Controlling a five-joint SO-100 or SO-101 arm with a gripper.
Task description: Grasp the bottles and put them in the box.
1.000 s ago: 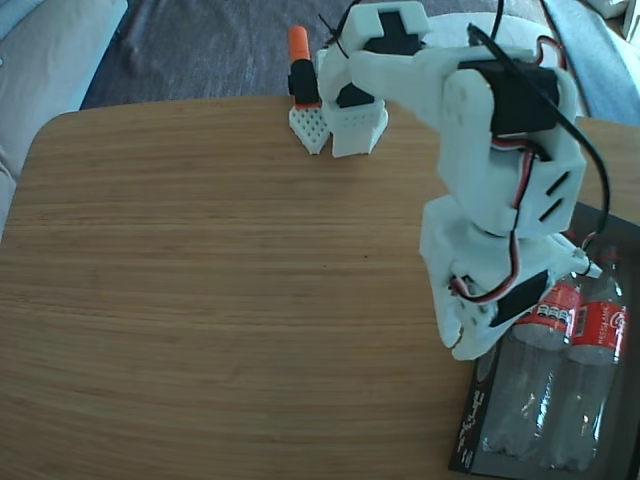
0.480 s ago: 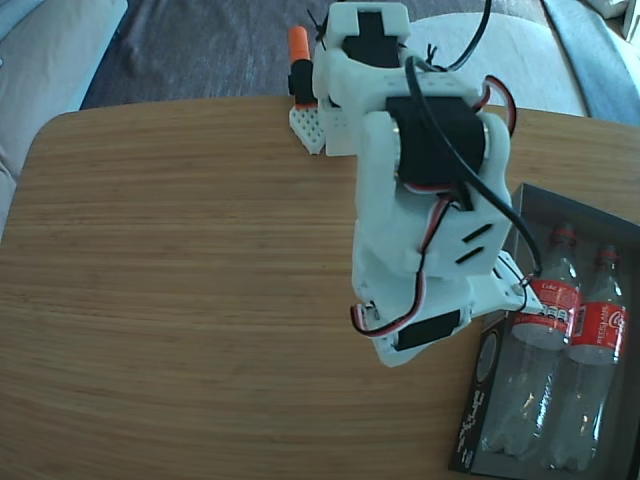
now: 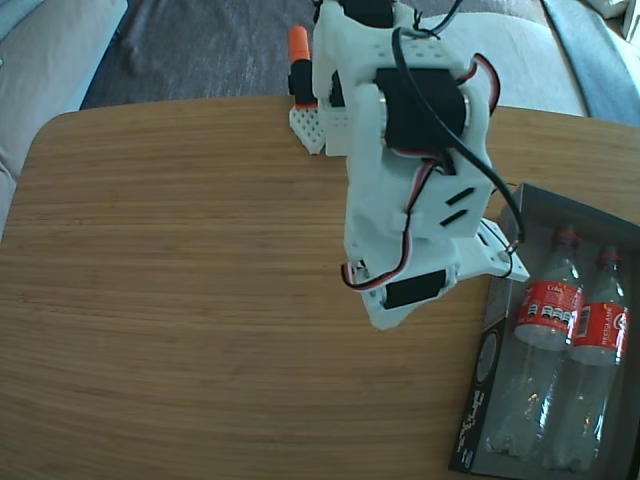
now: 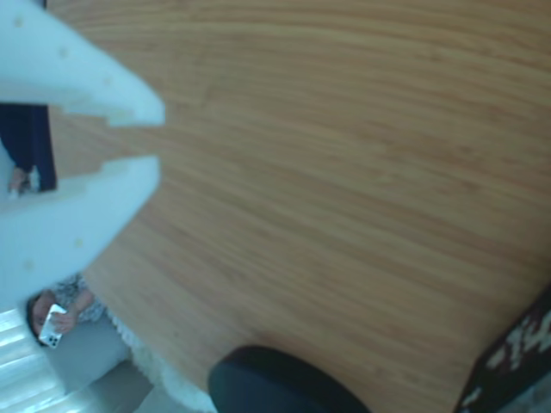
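The white arm [image 3: 410, 160] rises from its base at the far edge of the wooden table [image 3: 180, 290] and folds forward and down, its wrist section hanging over the table surface just left of the box [image 3: 487, 375] in the fixed view. In the wrist view the gripper [image 4: 155, 136] enters from the upper left, its two white fingers [image 4: 86, 82] parted by a narrow gap and holding nothing, poised above bare wood grain. The dark grey box sits at the table's near right corner in the fixed view, its long axis running roughly from the far edge toward the near edge. Both bottles lie inside it, side by side and touching, parallel to the box's long sides: the left bottle [image 3: 535, 370] and the right bottle [image 3: 590, 390] each point their necks and red caps toward the far end, with red labels near the shoulders and clear bases toward the near end. An orange-topped part [image 3: 298, 55] stands just beside the arm's base.
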